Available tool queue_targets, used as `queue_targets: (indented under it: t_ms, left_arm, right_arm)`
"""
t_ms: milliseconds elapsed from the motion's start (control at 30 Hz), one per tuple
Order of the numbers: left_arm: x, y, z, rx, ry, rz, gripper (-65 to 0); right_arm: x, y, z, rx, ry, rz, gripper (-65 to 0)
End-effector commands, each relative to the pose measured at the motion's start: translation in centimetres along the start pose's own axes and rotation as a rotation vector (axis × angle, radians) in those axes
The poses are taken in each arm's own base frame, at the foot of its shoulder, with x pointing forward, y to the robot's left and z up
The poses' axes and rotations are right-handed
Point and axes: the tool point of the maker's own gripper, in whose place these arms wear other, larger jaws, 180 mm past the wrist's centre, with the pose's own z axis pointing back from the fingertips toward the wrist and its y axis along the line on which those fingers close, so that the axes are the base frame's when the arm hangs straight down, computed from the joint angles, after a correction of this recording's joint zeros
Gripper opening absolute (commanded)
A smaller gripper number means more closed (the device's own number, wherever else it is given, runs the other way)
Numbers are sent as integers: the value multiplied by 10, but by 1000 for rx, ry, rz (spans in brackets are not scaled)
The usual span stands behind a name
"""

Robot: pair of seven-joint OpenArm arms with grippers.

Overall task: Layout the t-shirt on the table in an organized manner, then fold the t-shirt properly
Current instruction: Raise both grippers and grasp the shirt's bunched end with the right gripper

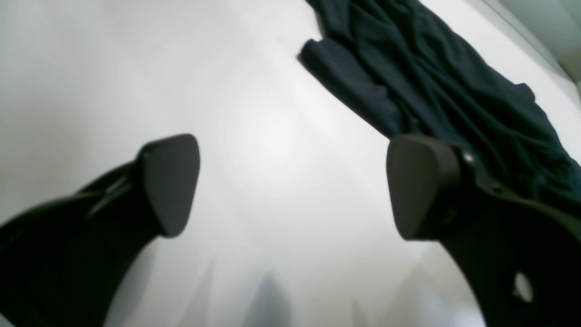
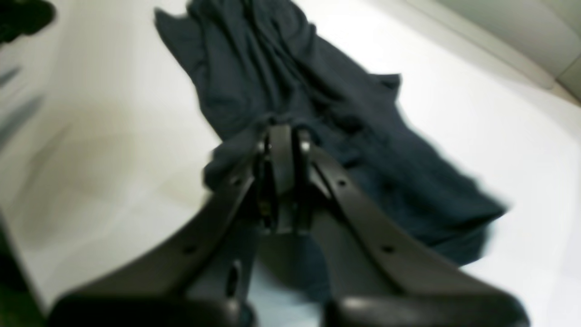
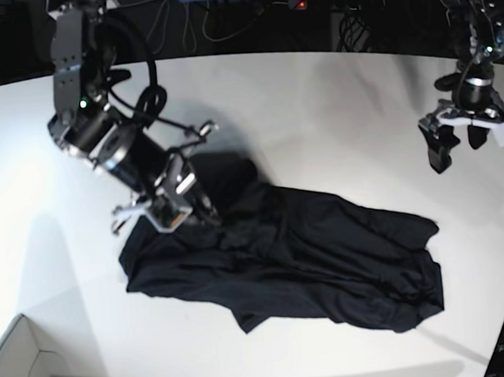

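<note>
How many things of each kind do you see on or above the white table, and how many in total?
Black t-shirt: 1
White table: 1
Robot hand: 2, the left hand and the right hand
White cardboard box: 1
Total: 5

Showing a plain black t-shirt, printless, looking dark navy-tinged in the wrist views, lying on a smooth white table. Showing matte black fingers on both grippers. Showing a white cardboard box at one corner.
</note>
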Motion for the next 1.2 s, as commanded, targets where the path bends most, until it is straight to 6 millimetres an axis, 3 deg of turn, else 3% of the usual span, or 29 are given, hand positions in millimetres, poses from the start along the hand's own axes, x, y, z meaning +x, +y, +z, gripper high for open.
queue_targets:
  t_ms: [0, 100, 167, 367, 433, 567, 633, 733, 867, 967, 1067, 1167]
  left_arm:
    - [11, -2, 5, -16, -31, -20, -16]
    - [10, -6, 11, -24, -27, -29, -16]
    - [4, 0, 19, -12, -6, -41, -16]
    - [8, 18, 38, 39, -16, -46, -16]
    - [7, 19, 39, 41, -14, -46, -15]
    - [1, 21, 40, 46, 0, -43, -15]
    - [1, 20, 40, 45, 1, -42, -15]
    - [3, 19, 38, 43, -5, -42, -15]
    - [13, 14, 31, 29, -35, -39, -15]
    - [15, 14, 30, 29, -38, -40, -15]
    - [14, 14, 30, 30, -37, -40, -15]
    - [14, 14, 30, 30, -37, -40, -15]
  right_arm:
    - [30, -11, -2, -18, -94, 25, -650]
    - [47, -40, -26, -41, -100, 53, -650]
    - [47, -64, -48, -50, -72, 36, -634]
    - [4, -143, -88, -145, 102, -68, -507]
    - [-7, -161, -90, -164, 133, -108, -446]
    - [-21, -188, -56, -270, 135, -150, -332]
    - [-25, -177, -32, -311, 135, -134, -304]
    - [-35, -131, -10, -308, 147, -133, -313]
    - [-58, -41, -19, -155, 170, -198, -339]
    - [-77, 8, -35, -38, 190, -258, -342]
    - [-90, 34, -52, 40, 186, -302, -340]
    - [-94, 33, -67, 56, 166, -331, -340]
